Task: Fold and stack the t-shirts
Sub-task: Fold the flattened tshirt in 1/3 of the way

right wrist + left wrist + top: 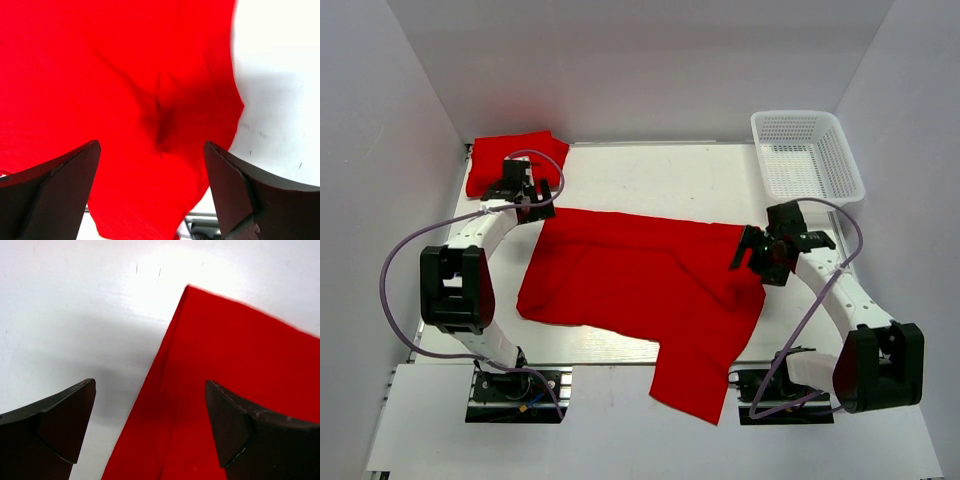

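A bright red t-shirt (640,290) lies partly folded across the middle of the white table, one end hanging over the near edge. A second red t-shirt (510,160) sits folded at the back left corner. My left gripper (535,205) hovers open over the spread shirt's back left corner (230,370), with nothing between its dark fingers (65,420). My right gripper (750,250) stands open over the shirt's right edge. In the right wrist view the creased red cloth (125,75) lies below the spread fingers (230,190), not gripped.
A white plastic mesh basket (798,117) stands at the back right corner. White walls close in the left, right and back sides. Bare white table (650,175) shows behind the spread shirt. The arm bases are bolted at the near edge.
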Robot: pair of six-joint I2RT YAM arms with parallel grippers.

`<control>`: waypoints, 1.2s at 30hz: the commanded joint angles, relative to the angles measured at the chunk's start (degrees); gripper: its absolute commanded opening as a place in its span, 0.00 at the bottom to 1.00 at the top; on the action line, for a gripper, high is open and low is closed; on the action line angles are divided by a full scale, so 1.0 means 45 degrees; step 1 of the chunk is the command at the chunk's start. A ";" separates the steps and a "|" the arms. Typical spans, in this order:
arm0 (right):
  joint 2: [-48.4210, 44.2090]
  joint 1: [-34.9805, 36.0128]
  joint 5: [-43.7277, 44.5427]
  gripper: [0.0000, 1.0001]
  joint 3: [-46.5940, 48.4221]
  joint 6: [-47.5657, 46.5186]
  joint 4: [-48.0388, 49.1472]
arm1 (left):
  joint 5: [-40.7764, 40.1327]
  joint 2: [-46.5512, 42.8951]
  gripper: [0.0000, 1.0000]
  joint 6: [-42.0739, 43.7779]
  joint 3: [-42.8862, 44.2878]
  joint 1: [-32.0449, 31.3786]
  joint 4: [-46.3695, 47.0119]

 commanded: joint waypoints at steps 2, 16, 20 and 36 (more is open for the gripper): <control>0.0049 0.0116 0.0053 0.90 0.1223 -0.1134 0.1165 | 0.0617 -0.0846 1.00 -0.0179 0.0614 0.0057 0.0487; 0.4244 0.0351 -0.0767 0.90 0.2142 -0.1642 0.5248 | 0.5384 0.2256 1.00 -0.0119 0.0985 -0.0177 0.2833; 0.5963 0.0351 -0.0494 0.90 0.2610 -0.1702 0.5560 | 0.5659 0.3524 1.00 -0.0352 0.1237 -0.0177 0.2796; 1.0985 0.0039 0.1615 0.90 0.6984 -0.2385 0.4742 | 0.4391 0.4991 1.00 -0.0977 0.2137 -0.0021 0.2226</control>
